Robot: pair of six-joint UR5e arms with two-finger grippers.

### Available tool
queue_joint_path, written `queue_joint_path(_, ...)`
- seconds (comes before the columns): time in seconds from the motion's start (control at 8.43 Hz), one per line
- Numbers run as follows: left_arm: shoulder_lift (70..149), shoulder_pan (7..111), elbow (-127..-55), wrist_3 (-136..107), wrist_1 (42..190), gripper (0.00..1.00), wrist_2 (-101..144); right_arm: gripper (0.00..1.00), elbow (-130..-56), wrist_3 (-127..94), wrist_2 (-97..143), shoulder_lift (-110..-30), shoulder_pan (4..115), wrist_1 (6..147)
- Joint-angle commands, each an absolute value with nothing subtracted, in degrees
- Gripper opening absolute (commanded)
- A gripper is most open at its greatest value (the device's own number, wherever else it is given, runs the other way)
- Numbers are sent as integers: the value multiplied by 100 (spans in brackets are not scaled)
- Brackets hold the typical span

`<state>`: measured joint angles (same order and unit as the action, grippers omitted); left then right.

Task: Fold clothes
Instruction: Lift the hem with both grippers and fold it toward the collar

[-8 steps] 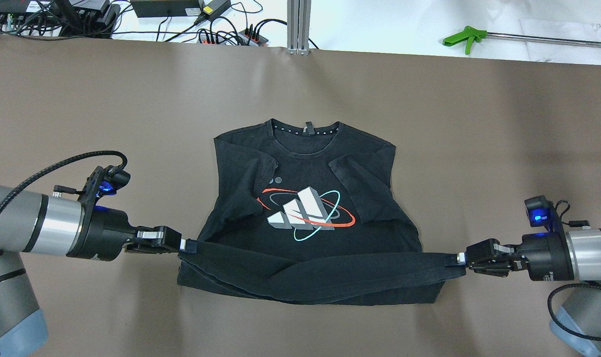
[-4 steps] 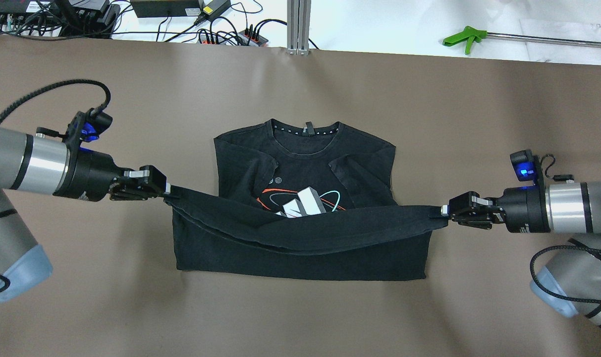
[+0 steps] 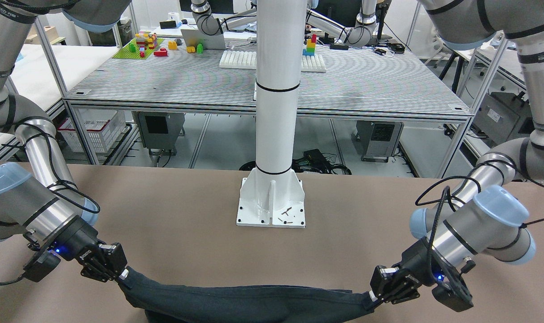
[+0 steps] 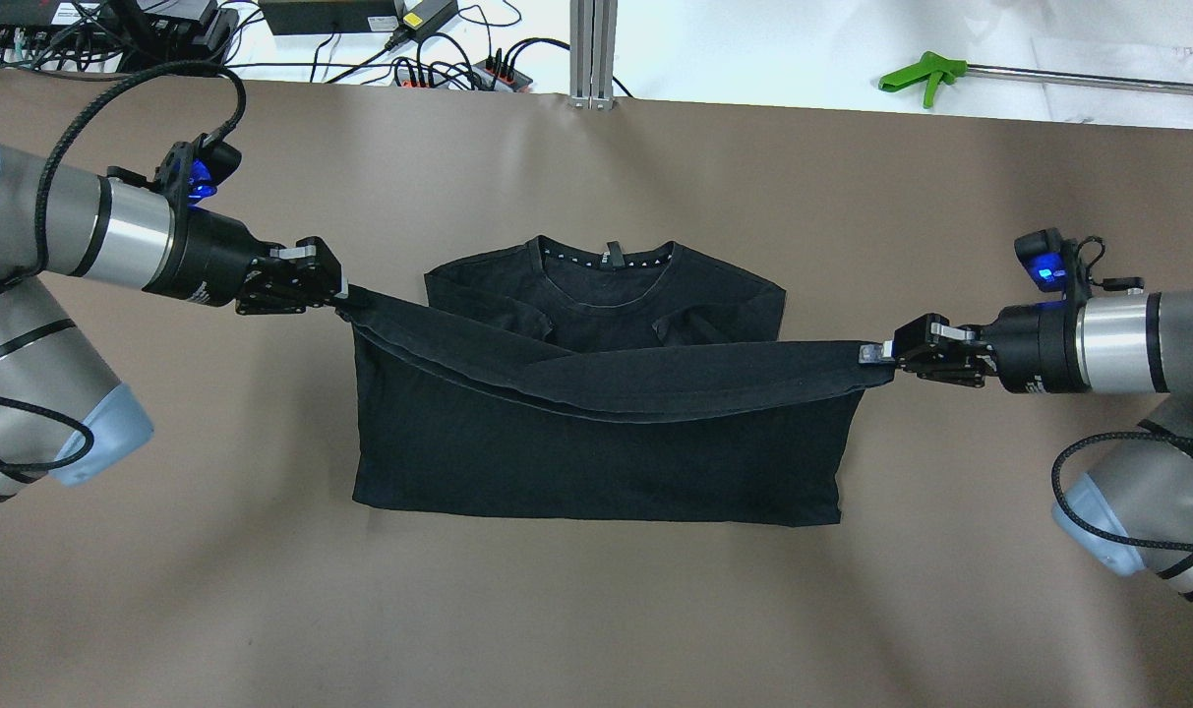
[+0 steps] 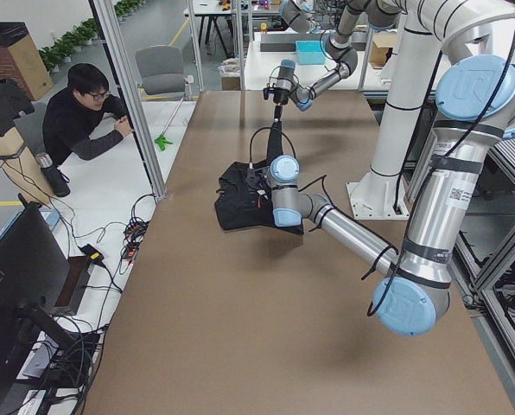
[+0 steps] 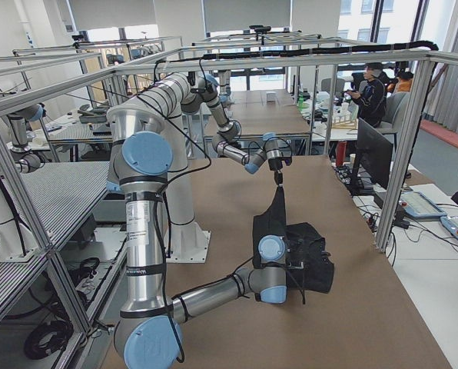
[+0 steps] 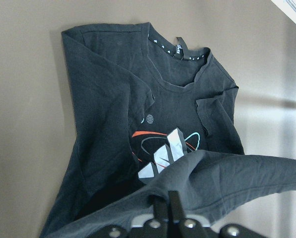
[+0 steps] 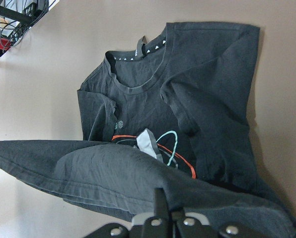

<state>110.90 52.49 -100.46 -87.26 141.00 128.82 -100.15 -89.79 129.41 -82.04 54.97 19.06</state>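
Note:
The clothes are one black T-shirt (image 4: 596,462) lying on the brown table (image 4: 596,619), collar at the far side and sleeves folded in. My left gripper (image 4: 340,293) is shut on the hem's left corner, my right gripper (image 4: 876,356) on its right corner. They hold the hem stretched above the chest, just short of the collar (image 4: 606,258). The lifted fold hides the printed logo from overhead. The left wrist view shows the logo (image 7: 170,151) under the hem, as does the right wrist view (image 8: 155,148). In the front view the hem (image 3: 245,303) sags between the grippers.
A green-handled tool (image 4: 921,74), power strips with cables (image 4: 458,69) and an aluminium post (image 4: 593,49) lie beyond the table's far edge. The white robot pedestal (image 3: 272,202) stands behind the shirt. A person (image 5: 80,121) sits past the far edge.
Both grippers have carried the hem away from the robot, from the shirt's lower part up toward the collar. The fold now covers the logo in the overhead view.

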Motion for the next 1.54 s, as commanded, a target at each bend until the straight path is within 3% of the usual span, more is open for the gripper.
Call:
queue_joint_path(0.0, 11469, 5309, -9223, -8605, 14150, 0, 12475, 0, -9854, -8587, 12833, -7956, 5748, 2513)
queue_joint_path(0.59, 11776, 5309, -8466, -8314, 14168, 0, 12138, 0, -8694, -8517, 12200, -7340, 5739, 2496)
queue_joint_path(0.95, 12155, 5300, -8226, -8384, 14124, 0, 12129, 0, -8675, -8578, 12138, -7190, 5722, 2514)
queue_joint_path(1.07, 12251, 5300, -8235, -8402, 14124, 0, 12129, 10, -8701, -8587, 12138, -7120, 5713, 2531)
queue_joint_path(1.19, 12278, 5282, -8244, -8368, 14124, 26, 12112, 91, -8684, -8622, 12129, -7006, 5678, 2566)
queue_joint_path(1.3, 12270, 5291, -8262, -8341, 14150, 94, 11998, 94, -8666, -8552, 12129, -7040, 5669, 2575)
queue_joint_path(1.42, 12270, 5300, -8262, -8341, 14159, 94, 11832, 94, -8631, -8482, 12129, -7092, 5678, 2575)
